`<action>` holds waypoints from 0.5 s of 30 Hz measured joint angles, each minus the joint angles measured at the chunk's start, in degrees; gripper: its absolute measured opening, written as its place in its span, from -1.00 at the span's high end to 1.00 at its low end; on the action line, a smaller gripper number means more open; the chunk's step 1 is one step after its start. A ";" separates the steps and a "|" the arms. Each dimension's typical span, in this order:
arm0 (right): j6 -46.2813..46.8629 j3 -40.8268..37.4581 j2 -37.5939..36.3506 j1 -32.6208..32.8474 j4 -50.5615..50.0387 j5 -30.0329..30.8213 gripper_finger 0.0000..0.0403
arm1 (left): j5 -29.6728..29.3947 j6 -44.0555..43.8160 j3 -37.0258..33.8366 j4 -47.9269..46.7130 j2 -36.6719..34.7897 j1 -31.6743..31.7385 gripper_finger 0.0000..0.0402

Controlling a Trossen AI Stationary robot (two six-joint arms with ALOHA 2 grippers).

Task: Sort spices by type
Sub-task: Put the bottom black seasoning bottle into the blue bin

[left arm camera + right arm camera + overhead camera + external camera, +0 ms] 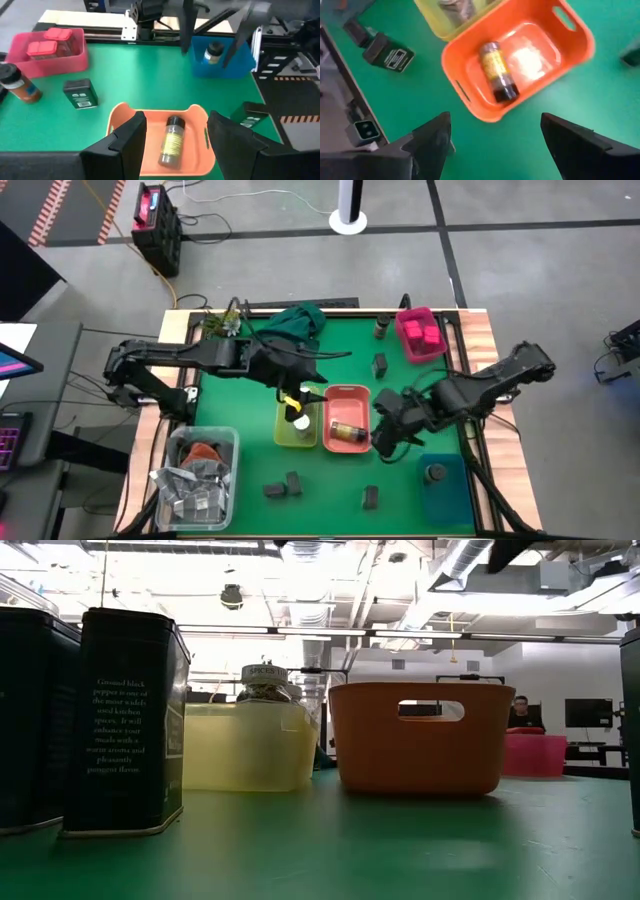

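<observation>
One jar lying in orange bin — sorted by type; left gripper and right gripper spread, empty.

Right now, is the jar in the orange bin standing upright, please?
No, the jar lies on its side on the floor of the orange bin.

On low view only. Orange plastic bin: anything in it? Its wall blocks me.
Observer: One round jar with a yellow label, lying on its side in the orange plastic bin.
Operator: Where's the right pincer?
Observer: The right pincer is open, just off that bin's right side in the high view.
Operator: Left one?
Observer: The left pincer is open, over the yellow translucent bin.
</observation>
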 joint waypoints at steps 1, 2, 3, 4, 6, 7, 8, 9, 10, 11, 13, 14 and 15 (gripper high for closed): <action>-2.01 0.00 0.84 -1.27 1.21 -1.43 -0.65 | -0.44 -0.14 1.60 -1.89 -0.02 -0.27 0.01; -4.20 0.00 1.91 -2.67 1.86 -2.78 -0.65 | -1.69 -0.20 3.23 -3.88 -0.02 -0.67 0.01; -6.58 0.00 3.08 -4.08 2.08 -3.98 -0.65 | -3.80 -0.18 4.67 -6.11 -0.05 -1.23 0.01; -9.31 0.00 4.43 -5.42 2.09 -5.05 -0.65 | -6.17 0.09 5.61 -7.84 -0.62 -1.97 0.01; -15.24 -0.07 7.02 -7.49 2.55 -6.14 -0.65 | -11.33 0.78 5.68 -9.37 -2.76 -3.91 0.01; -17.98 -0.29 8.16 -8.50 3.18 -6.74 -0.65 | -13.49 0.81 5.17 -8.95 -4.30 -4.82 0.01; -20.14 -0.69 8.97 -9.46 4.08 -7.49 -0.65 | -15.30 0.56 4.12 -8.70 -6.22 -5.78 0.01; -21.87 -1.58 9.48 -10.35 5.52 -8.87 -0.65 | -16.58 0.02 2.39 -8.84 -8.32 -6.66 0.01; -23.26 -2.91 9.77 -11.05 7.35 -10.92 -0.65 | -17.64 -1.10 0.55 -9.24 -10.38 -7.29 0.01; -24.36 -4.61 9.82 -11.67 9.03 -13.14 -0.65 | -18.73 -2.68 -1.50 -9.18 -12.58 -7.79 0.01; -25.15 -8.21 9.92 -12.70 11.86 -15.93 -0.65 | -20.27 -7.18 -5.94 -9.83 -16.66 -8.57 0.01; -25.26 -9.93 9.90 -13.17 12.76 -16.73 -0.65 | -20.57 -9.46 -7.97 -10.03 -18.63 -8.83 0.01; -25.32 -11.30 9.70 -13.52 13.35 -17.23 -0.65 | -20.76 -11.51 -9.76 -10.18 -20.51 -9.04 0.01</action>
